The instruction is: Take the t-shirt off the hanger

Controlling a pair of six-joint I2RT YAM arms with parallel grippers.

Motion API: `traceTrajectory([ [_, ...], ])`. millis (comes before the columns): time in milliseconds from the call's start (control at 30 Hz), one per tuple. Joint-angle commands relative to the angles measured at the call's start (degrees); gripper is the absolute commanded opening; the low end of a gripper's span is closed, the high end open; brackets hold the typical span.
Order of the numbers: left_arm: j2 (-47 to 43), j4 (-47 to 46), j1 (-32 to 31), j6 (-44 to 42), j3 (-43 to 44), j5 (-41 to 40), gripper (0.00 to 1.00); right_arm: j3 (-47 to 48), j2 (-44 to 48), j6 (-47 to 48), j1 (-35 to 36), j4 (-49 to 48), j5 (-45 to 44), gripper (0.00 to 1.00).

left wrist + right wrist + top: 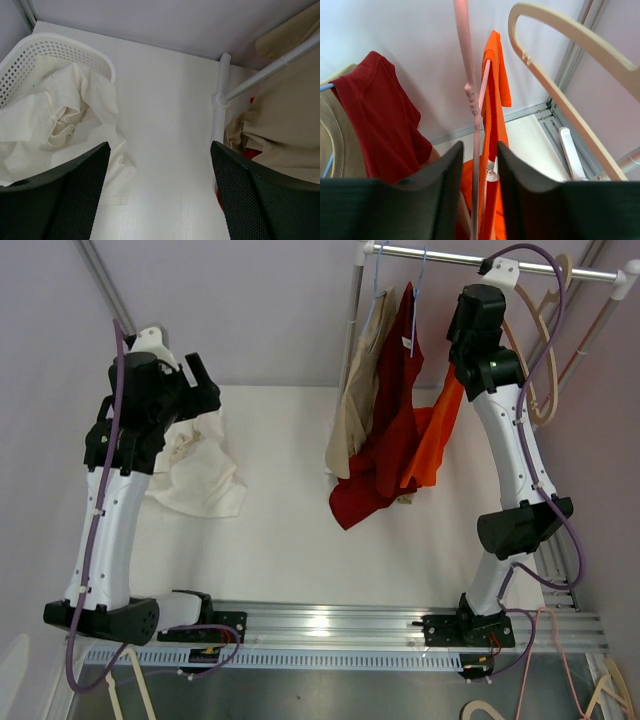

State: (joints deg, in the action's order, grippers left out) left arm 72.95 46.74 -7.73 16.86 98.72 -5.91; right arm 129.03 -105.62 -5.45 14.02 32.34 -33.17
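Soft, even light fills the room; the white table (290, 540) is bright, its shadows faint. Glare glints off the metal rail (320, 617). The right gripper's fingers (440, 200) look soft, close to the lens.

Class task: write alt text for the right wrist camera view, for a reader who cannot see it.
Two dark fingers of the right gripper flank a thin pale pink hanger carrying an orange t-shirt, without clamping it. A dark red t-shirt hangs to the left, and an empty cream hanger curves across the upper right.
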Motion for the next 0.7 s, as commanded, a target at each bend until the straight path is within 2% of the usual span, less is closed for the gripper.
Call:
traceTrajectory([
  [0, -3.2, -3.2, -0.7, -1.8, -2.8, 2.6, 0.86, 2.4, -0.4, -0.3, 0.0, -1.5, -1.5, 0.34],
  [33, -4.0, -3.2, -0.8, -2.2, -3.4, 3.4, 0.86, 2.5, -0.5, -0.3, 0.1, -1.5, -1.5, 0.29],
  [67, -4.5, -3.2, -0.9, -2.3, -3.6, 3.6, 0.86, 2.5, -0.5, -0.3, 0.0, -1.6, -1.6, 0.09],
  [100, -4.9, -3.3, -1.3, -2.4, -4.2, 4.0, 0.86, 2.8, -0.6, -0.3, 0.0, -1.5, -1.7, 0.00],
  [200, -7.3, -6.3, -3.1, -3.9, -6.5, 6.3, 0.86, 3.7, -0.9, -0.1, 0.1, -1.5, -1.6, 0.00],
  [267, -9.1, -10.7, -4.6, -6.3, -9.0, 10.8, 0.87, 6.1, -1.2, 0.4, 0.2, -1.2, -1.5, 0.00],
  [333, -9.8, -12.9, -6.8, -7.5, -11.3, 12.7, 0.93, 8.6, -1.9, 2.0, 0.4, -0.6, -1.6, 0.00],
  [367, -10.1, -14.6, -7.4, -7.8, -12.3, 14.9, 0.99, 10.4, -2.0, 2.4, 0.5, -0.6, -1.5, 0.00],
  [567, -12.2, -19.7, -9.9, -8.1, -15.7, 19.4, 1.00, 10.6, 1.4, 5.2, 1.1, -3.2, 0.4, 0.00],
  [667, -12.3, -19.8, -10.2, -7.8, -15.6, 20.1, 0.99, 10.6, 3.5, 6.4, 1.2, -0.9, 0.5, 0.00],
])
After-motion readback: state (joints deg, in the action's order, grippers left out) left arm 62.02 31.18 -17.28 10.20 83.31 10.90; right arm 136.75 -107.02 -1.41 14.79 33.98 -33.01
